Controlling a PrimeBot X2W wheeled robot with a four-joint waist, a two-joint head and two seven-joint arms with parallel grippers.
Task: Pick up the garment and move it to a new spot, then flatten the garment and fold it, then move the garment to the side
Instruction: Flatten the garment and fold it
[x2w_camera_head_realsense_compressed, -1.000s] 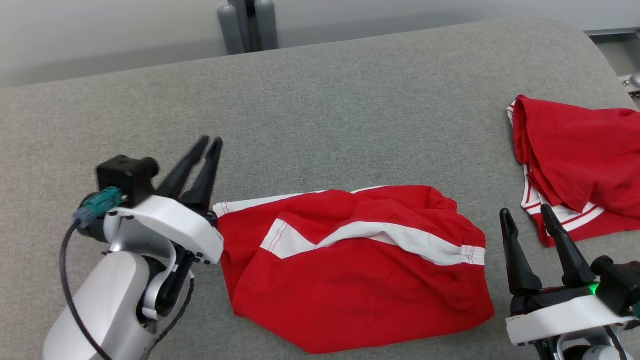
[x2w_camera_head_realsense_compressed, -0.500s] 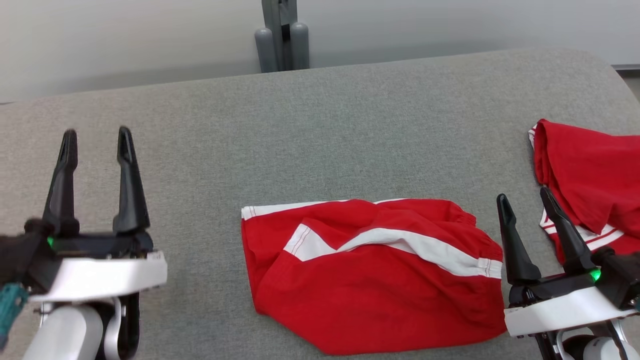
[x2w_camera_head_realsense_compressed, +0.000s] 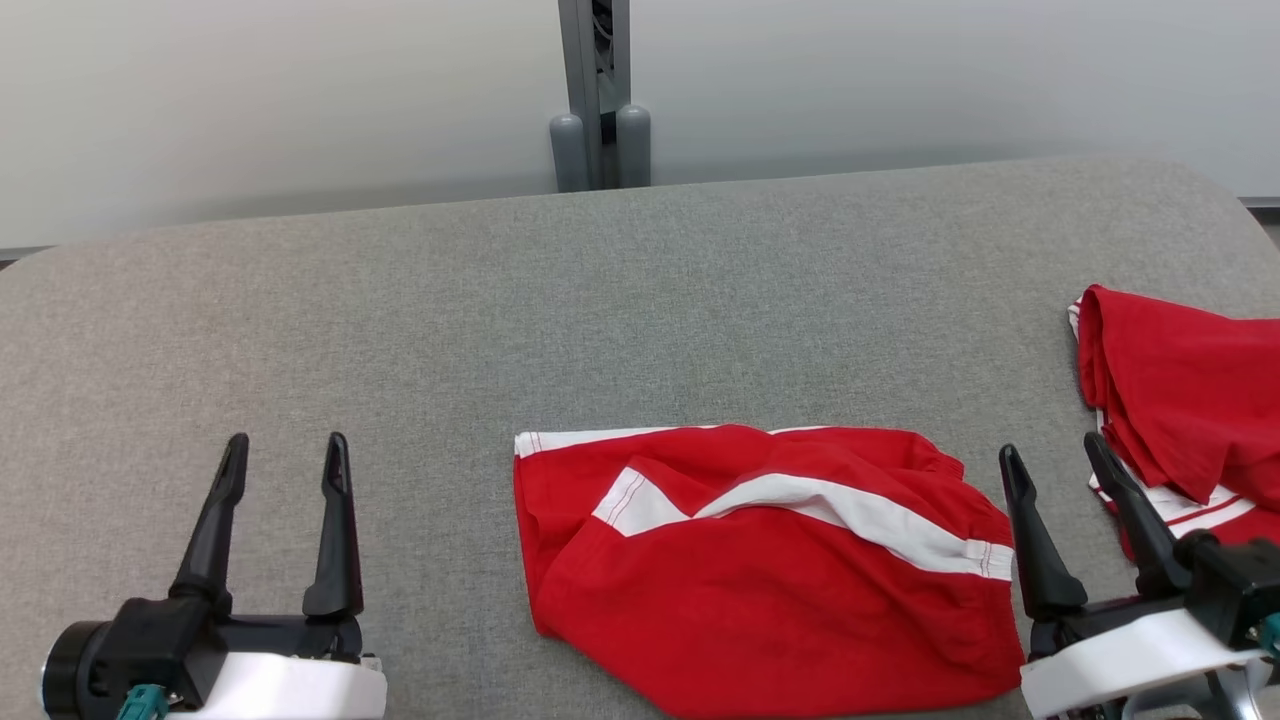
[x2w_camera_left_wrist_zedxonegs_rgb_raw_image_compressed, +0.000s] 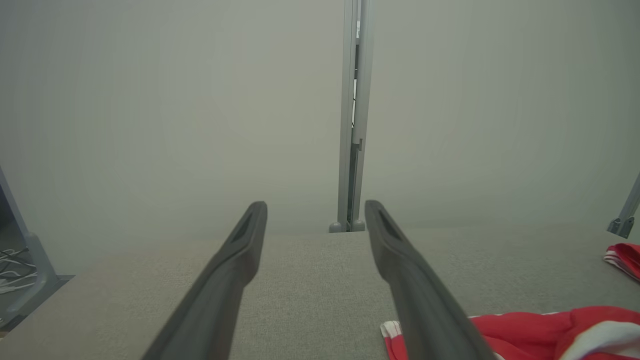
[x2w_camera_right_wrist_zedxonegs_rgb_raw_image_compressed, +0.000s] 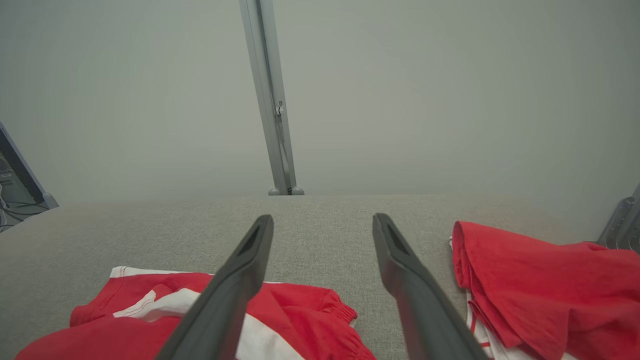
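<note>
Red white-striped garment (x2w_camera_head_realsense_compressed: 760, 600) lies on grey cloth (x2w_camera_head_realsense_compressed: 640, 300) between left hand (x2w_camera_head_realsense_compressed: 288, 445) and right hand (x2w_camera_head_realsense_compressed: 1050, 447), both spread empty.

Nothing written can be read in any of the views: no text, label, brand, number or sign. The red garment (x2w_camera_head_realsense_compressed: 760, 620) on the grey surface bears plain white stripes with thin stitched lines at their ends, and none of it forms letters. The second red garment (x2w_camera_head_realsense_compressed: 1190, 400), at the right, shows white bands with thin red lines along its edge, and they are not legible marks either.
</note>
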